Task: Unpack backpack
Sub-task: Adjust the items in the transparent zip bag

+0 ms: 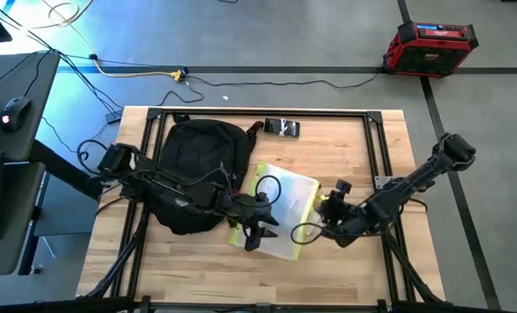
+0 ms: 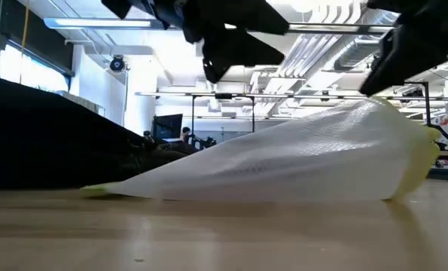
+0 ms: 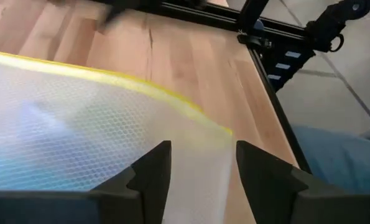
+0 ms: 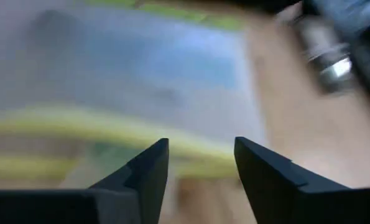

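The black backpack lies flat on the table's left-centre and shows as a dark mass in the low view. Beside it lies a white mesh pouch with yellow edges. In the low view its left end rests on the table and its right end stands higher. My left gripper is open and hovers over the pouch's near-left part. My right gripper is open just above the pouch's yellow near-right edge. I see neither gripper touching the pouch.
A small dark flat object lies near the table's far edge, beside the backpack's top. Black frame rails run along the table's sides. Bare wood shows on the near strip and the right side.
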Controlling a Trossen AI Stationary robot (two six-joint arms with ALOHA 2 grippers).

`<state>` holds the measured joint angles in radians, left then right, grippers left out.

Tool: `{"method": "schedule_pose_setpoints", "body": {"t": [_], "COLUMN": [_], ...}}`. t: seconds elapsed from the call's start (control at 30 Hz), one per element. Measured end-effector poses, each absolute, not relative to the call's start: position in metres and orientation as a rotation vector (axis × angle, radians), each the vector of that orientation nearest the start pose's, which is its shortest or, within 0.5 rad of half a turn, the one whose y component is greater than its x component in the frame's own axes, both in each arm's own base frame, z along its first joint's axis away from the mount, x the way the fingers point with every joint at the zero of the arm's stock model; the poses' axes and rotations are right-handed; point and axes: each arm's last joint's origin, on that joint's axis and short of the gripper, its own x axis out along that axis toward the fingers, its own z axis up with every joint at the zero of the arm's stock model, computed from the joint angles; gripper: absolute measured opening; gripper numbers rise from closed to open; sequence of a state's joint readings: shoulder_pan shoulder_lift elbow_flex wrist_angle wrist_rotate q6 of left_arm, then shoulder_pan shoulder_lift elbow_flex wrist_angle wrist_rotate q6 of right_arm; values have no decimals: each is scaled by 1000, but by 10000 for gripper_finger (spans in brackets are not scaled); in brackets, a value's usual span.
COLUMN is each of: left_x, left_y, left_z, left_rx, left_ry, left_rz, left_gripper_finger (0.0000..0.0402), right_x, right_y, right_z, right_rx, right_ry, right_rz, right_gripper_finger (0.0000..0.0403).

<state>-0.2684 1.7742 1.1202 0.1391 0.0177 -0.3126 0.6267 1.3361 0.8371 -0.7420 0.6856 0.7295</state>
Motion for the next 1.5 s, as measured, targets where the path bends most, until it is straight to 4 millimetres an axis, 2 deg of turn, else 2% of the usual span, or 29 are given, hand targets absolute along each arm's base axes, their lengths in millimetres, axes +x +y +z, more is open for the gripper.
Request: {"method": "schedule_pose_setpoints", "body": {"t": [0.17,0.37,0.57,0.7,0.8,1.03,1.2,1.5], "left_x": [362,353,363,372,375,380,380,389], "left_y": [-97,-70,-49,-46,-47,-55,-68,-112], "left_z": [223,196,164,148,143,139,141,126], "left_rx": [-193,-135,-155,-162,-149,-137,-191,-399], "left_ry": [624,880,976,978,965,911,886,763], "left_rz": [-160,29,74,52,37,3,6,-31], "left_gripper_finger": [163,160,144,136,133,133,133,133], "right_x": [196,204,229,247,259,281,277,260], "right_y": [141,154,136,117,105,97,93,88], "right_z": [196,162,133,123,123,135,148,182], "right_rx": [-74,-123,-176,-216,-249,-345,-389,-369], "right_ry": [1030,1215,1259,1242,1198,976,967,971], "right_rz": [-197,-93,-197,-250,-244,-279,-263,-150], "right_gripper_finger": [183,174,154,139,132,125,125,125]}}
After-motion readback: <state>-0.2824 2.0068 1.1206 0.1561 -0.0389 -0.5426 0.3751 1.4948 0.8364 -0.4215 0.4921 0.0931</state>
